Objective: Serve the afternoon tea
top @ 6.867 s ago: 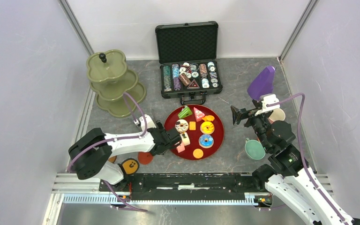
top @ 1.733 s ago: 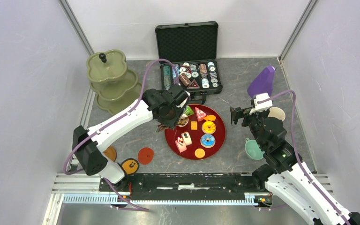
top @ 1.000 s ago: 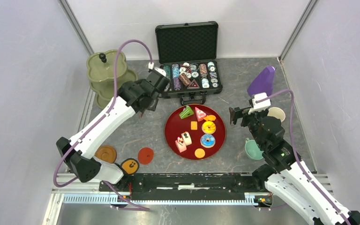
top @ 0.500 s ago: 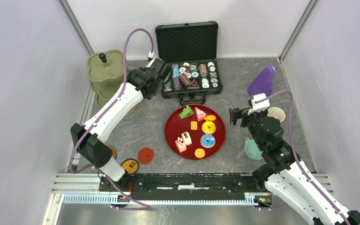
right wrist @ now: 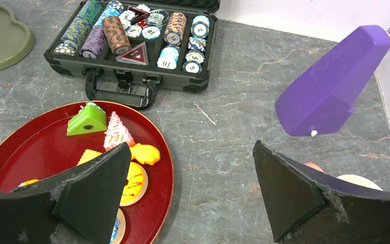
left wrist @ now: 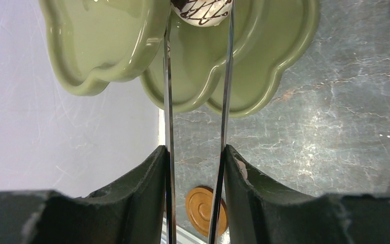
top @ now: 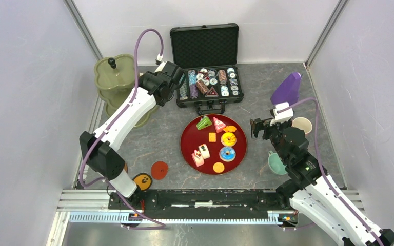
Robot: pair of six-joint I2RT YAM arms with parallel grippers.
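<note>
The left gripper was clenched on a white donut with chocolate drizzle, pinched between its two thin metal blades. From the left wrist, the donut hung over the scalloped tiers of the olive-green stand; whether it touched a tier could not be told. An orange saucer lay on the table beneath the wrist.

From above, the stand stood at about 10 o'clock from the dark-red tray, and the left arm stretched out to it. The tray held the remaining treats, among them a green cake slice at its 12 o'clock rim and a yellow donut toward 3 o'clock. The open chip case sat at 12 o'clock from the tray.

The right gripper was released, its jaws spread wide with nothing between them, just off the tray's 3 o'clock edge. A teal cup rested at 4 o'clock from the tray, beside the right arm.
</note>
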